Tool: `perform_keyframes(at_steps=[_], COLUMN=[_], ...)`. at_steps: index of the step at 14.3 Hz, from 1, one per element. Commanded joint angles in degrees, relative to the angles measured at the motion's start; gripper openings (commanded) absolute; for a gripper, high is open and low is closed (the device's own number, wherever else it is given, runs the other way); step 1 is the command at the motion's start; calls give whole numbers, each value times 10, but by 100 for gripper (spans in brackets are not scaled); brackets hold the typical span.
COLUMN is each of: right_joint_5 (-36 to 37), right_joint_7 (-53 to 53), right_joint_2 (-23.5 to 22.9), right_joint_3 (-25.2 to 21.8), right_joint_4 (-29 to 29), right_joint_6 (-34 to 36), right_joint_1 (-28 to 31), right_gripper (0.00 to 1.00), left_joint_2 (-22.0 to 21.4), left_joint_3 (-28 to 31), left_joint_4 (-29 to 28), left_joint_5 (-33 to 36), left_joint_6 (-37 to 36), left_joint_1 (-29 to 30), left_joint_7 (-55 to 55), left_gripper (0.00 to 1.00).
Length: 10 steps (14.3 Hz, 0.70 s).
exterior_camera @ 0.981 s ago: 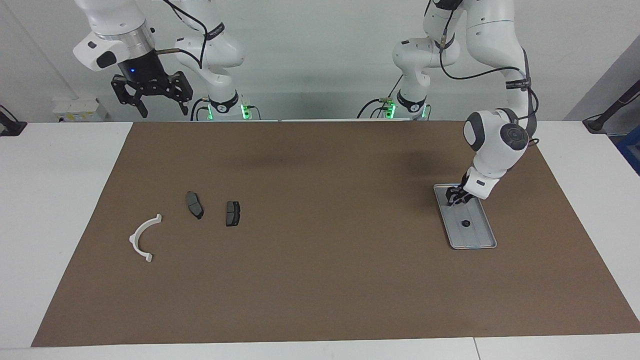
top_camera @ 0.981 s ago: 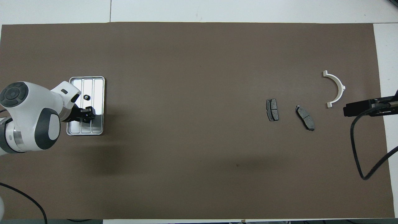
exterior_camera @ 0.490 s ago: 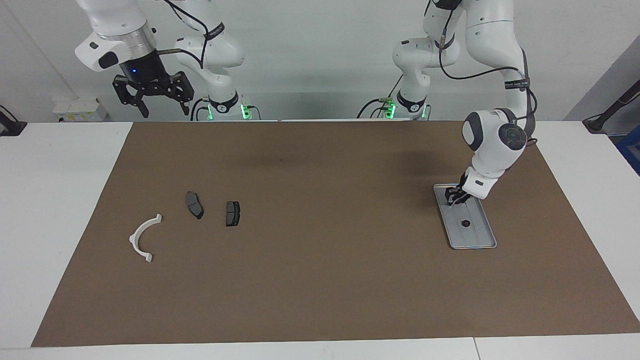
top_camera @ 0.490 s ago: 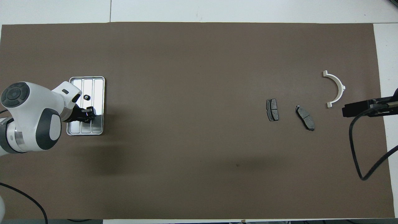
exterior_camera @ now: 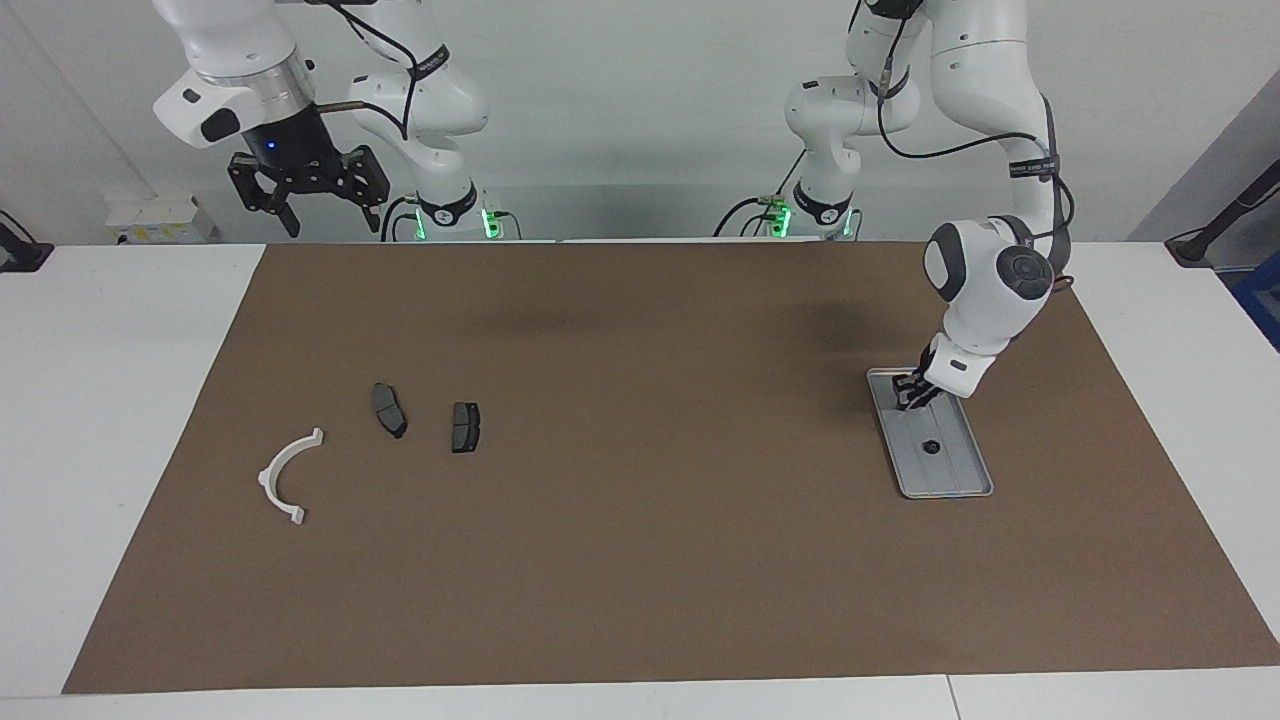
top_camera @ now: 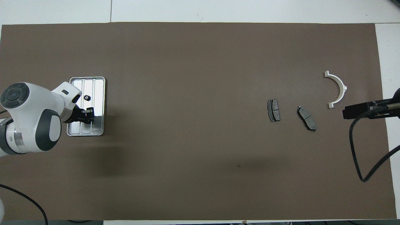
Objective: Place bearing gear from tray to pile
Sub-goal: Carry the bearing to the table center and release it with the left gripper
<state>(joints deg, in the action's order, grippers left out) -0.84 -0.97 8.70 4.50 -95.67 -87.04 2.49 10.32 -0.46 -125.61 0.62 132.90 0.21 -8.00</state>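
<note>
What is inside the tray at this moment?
In the tray one small dark gear lies on the ridged floor. The left gripper is down in the end nearer the robots; whatever sits under its fingertips is covered, so a second gear there cannot be confirmed.

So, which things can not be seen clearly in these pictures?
- Left gripper over the tray: whether it holds anything is too small to tell in both views; its wrist covers it in the overhead view.
- Small dark gear on the tray: too small for teeth.
- Right gripper: mostly cut off by the overhead view's edge.
</note>
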Motion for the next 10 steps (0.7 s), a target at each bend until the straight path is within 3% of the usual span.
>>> perform_keyframes(at_steps=[1, 4, 6, 10], right_joint_5=[-7, -7, -7, -7], right_joint_7=[-11, -12, -14, -16], right_joint_2=[18, 18, 18, 18], right_joint_3=[3, 3, 3, 3], right_joint_4=[-20, -20, -20, -20], right_joint_6=[-1, 0, 1, 2], right_joint_1=[4, 4, 4, 4], right_gripper=[100, 100, 100, 100], left_joint_2=[7, 33, 51, 106], left_joint_3=[4, 4, 6, 8], left_joint_4=[41, 162, 203, 282], left_joint_5=[-20, -41, -40, -37], left_joint_6=[-36, -105, -102, -112], left_joint_1=[-12, -75, -149, -260], left_joint_7=[-25, -162, -282, -405], left_gripper=[0, 0, 0, 0])
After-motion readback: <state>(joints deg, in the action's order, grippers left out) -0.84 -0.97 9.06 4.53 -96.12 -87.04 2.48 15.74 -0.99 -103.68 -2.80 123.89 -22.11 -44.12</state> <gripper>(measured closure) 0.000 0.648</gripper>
